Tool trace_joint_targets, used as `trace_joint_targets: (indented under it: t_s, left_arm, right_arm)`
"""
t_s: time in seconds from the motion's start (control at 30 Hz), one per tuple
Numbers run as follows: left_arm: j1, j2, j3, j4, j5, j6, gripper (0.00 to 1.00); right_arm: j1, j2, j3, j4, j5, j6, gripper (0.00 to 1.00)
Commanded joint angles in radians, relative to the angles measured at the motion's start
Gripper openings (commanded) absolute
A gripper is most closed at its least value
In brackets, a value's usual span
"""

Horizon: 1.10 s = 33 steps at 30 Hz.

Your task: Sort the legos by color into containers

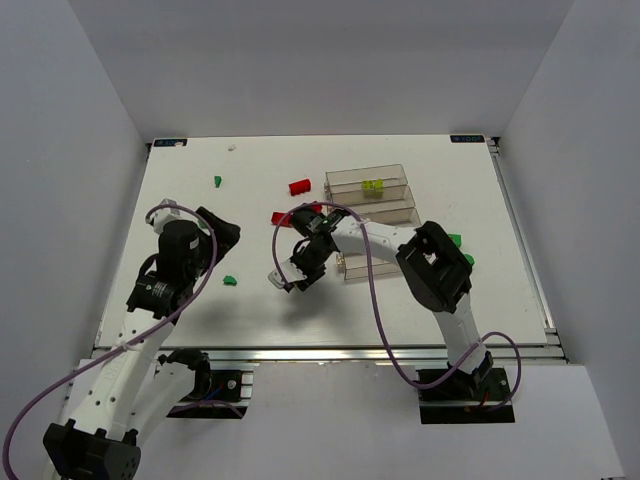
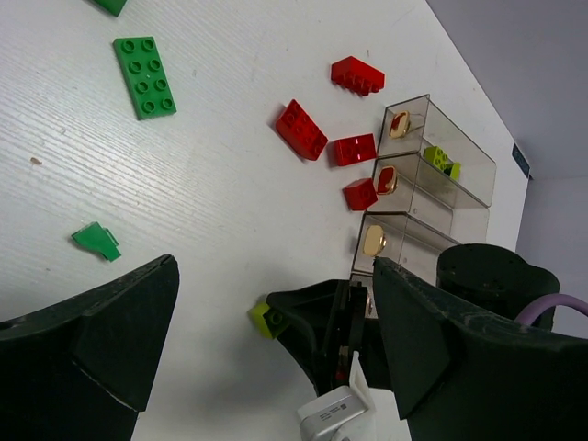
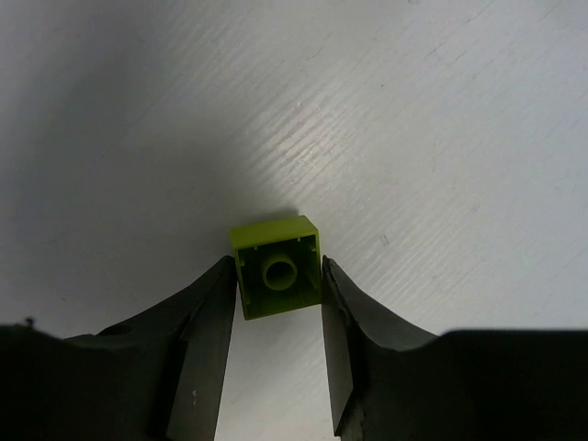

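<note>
The white counter (image 1: 250,165) carries everything, and the biggest things on it are the clear containers (image 1: 392,188), set side by side in a slanted row right of centre; the far one already holds yellow-green pieces (image 1: 372,186). The left end effector (image 2: 276,266) hangs over the left half of the counter with its fingers spread wide and nothing between them. The right end effector (image 3: 278,287) reaches left of the row, over bare counter, and is clamped on a yellow-green brick (image 3: 276,266), one finger pressed flat on each side wall, with the hollow underside turned to the wrist camera (the shadow beneath suggests it hangs clear of the surface, though I cannot be sure). Loose legos lie about: red bricks (image 2: 301,129) just beside the near ends of the containers, a green plate (image 2: 144,76) and a small green piece (image 2: 96,241) well apart on the left. Such a brick is likely light, stiff and smooth, so it can slip or twist out of a loose pinch; the flat opposite walls are the place to hold it, not the studs, and this grip looks centred.
</note>
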Motion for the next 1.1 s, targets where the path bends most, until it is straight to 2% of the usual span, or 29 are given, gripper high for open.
trace_joint_targets:
  t_s: [0.0, 0.07, 0.1, 0.2, 0.43, 0.6, 0.7, 0.87, 0.97, 1.07]
  left_arm:
    - [0.009, 0.013, -0.016, 0.053, 0.027, -0.021, 0.95]
    - [0.009, 0.023, -0.021, 0.07, 0.034, -0.027, 0.95]
    - [0.009, 0.025, -0.023, 0.073, 0.036, -0.027, 0.95]
    - [0.01, 0.037, -0.029, 0.09, 0.044, -0.027, 0.95]
    - [0.018, 0.086, -0.046, 0.151, 0.097, -0.028, 0.96]
    - [0.019, 0.122, -0.05, 0.193, 0.129, -0.03, 0.95]
    - [0.021, 0.142, -0.049, 0.208, 0.146, -0.031, 0.96]
    - [0.023, 0.161, -0.041, 0.22, 0.16, -0.028, 0.95]
    - [0.023, 0.162, -0.038, 0.217, 0.159, -0.028, 0.95]
    - [0.023, 0.151, -0.038, 0.207, 0.153, -0.033, 0.95]
  right_arm:
    - [-0.007, -0.096, -0.013, -0.016, -0.074, 0.173, 0.12]
    - [-0.021, -0.155, 0.003, 0.041, -0.118, 0.286, 0.1]
    - [-0.037, -0.176, 0.011, 0.068, -0.123, 0.434, 0.07]
    - [-0.108, -0.232, 0.048, 0.11, -0.154, 0.64, 0.03]
    - [-0.318, -0.329, 0.014, 0.178, -0.111, 0.82, 0.03]
    - [-0.526, -0.254, 0.08, 0.222, -0.075, 0.969, 0.0]
    - [-0.594, -0.185, 0.14, 0.262, -0.026, 1.028, 0.0]
    - [-0.651, -0.017, 0.349, 0.258, 0.024, 1.189, 0.0]
    - [-0.656, 0.063, 0.413, 0.276, 0.07, 1.238, 0.0]
    - [-0.66, 0.119, 0.474, 0.276, 0.07, 1.247, 0.07]
